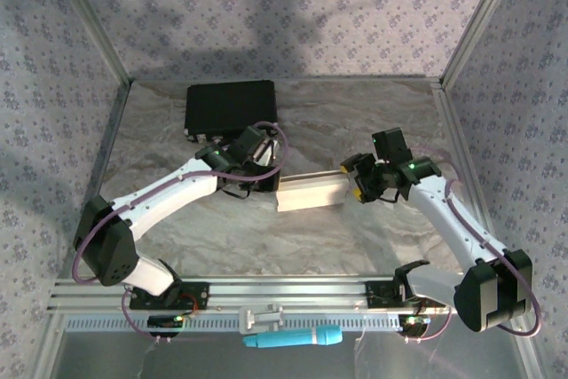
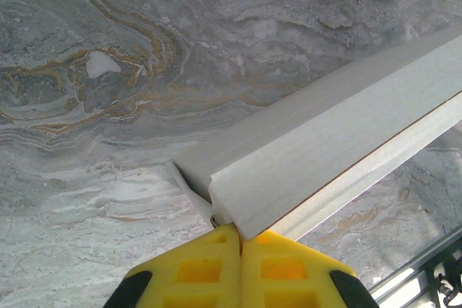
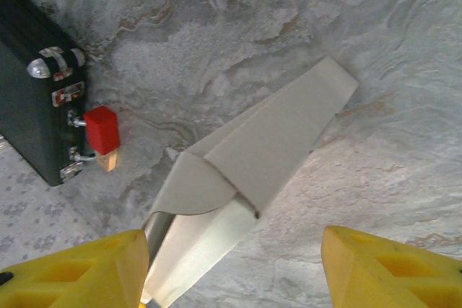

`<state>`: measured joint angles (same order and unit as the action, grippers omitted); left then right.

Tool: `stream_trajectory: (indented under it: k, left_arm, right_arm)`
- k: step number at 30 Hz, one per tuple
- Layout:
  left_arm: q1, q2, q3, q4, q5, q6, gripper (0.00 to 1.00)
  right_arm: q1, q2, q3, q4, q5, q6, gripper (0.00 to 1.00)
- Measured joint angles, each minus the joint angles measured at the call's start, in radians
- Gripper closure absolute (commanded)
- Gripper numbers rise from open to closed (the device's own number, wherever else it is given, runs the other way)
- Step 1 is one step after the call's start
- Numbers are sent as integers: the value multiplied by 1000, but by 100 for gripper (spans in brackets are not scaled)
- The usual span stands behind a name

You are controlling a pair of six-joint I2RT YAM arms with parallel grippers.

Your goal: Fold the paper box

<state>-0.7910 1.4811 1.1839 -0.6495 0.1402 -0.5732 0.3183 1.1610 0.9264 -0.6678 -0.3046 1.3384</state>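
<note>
No text, brand, number or sign can be read. Shiny metal fittings with red reflections are seen on the black case in the right wrist view, but no marks can be made out on them. The paper box is shown as plain white card.
</note>
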Motion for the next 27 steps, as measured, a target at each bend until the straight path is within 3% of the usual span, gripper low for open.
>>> stream_trajectory:
  k: [11, 22, 27]
  left_arm:
    - [-3, 0, 0, 0, -2, 0, 100]
    - [-10, 0, 1, 0, -3, -1, 100]
    - [-11, 0, 1, -1, -2, -12, 88]
  right_arm:
    - [-42, -27, -71, 90, -30, 58, 38]
    - [-59, -28, -124, 160, -59, 93, 55]
    - [-59, -30, -131, 166, -59, 94, 61]
